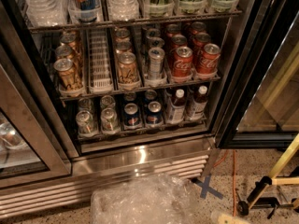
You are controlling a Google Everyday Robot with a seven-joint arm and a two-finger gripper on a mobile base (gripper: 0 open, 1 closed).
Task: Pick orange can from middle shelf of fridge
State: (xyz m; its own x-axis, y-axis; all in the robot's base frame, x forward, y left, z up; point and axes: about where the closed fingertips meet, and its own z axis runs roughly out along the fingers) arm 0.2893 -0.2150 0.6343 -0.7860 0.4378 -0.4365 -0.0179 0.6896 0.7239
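The fridge (140, 155) stands open in front of me. Its middle shelf (140, 90) holds rows of cans in white lanes. Brownish-orange cans stand in two lanes: one orange can (68, 74) at the front of the far-left lane, another orange can (127, 68) at the front of the third lane, with more behind each. A silver-grey can (155, 62) and red Coca-Cola cans (181, 62) fill the lanes to the right. Only a pale cream tip of my gripper (228, 218) shows at the bottom edge, low and right, far below the shelf.
Water bottles and green cans sit on the top shelf; small cans and bottles (140, 113) fill the bottom shelf. The open door (252, 78) hangs at the right. Crumpled clear plastic (140, 202) lies on the floor, beside a blue tape cross (205, 188) and a yellow-poled stand (275, 171).
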